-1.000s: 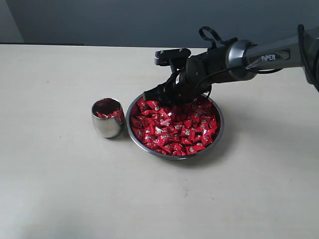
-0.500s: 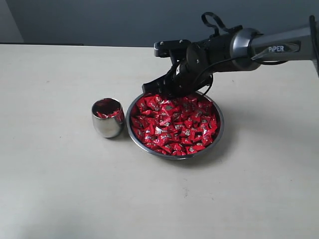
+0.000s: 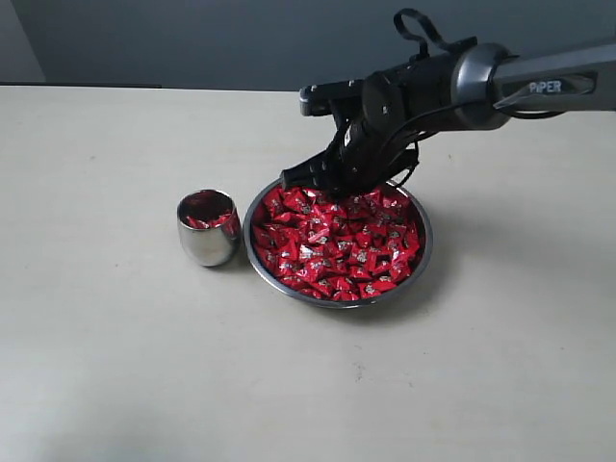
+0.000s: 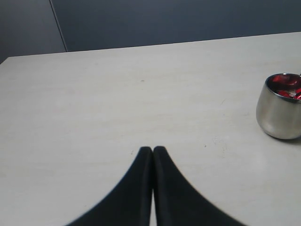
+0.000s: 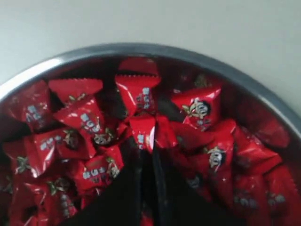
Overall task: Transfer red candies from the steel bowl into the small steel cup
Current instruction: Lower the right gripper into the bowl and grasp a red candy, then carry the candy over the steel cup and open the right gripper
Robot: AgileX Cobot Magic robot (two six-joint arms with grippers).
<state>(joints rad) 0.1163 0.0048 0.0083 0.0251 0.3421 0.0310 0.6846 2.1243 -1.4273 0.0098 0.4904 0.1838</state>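
The steel bowl [image 3: 333,299] sits mid-table, heaped with red candies [image 3: 339,241]. My right gripper [image 3: 295,178] hovers just over the candies at the bowl's back middle. In the right wrist view this gripper [image 5: 146,151] is shut on one red candy [image 5: 142,132], pinched at the fingertips above the pile [image 5: 80,117] and the bowl's rim [image 5: 155,48]. The small steel cup [image 3: 208,229] stands left of the bowl with a few red candies inside [image 3: 205,207]. My left gripper [image 4: 153,149] is shut on nothing, high over bare table, with the cup [image 4: 280,110] off to one side.
The pale tabletop [image 3: 115,366] stretches wide around bowl and cup. A dark wall [image 3: 192,38] runs behind the table's far edge. The right arm [image 3: 520,82] reaches in from the right above the bowl.
My right gripper has lifted off the candy pile at the bowl's back middle and now hangs slightly higher with a candy pinched. Bowl and cup have not moved.
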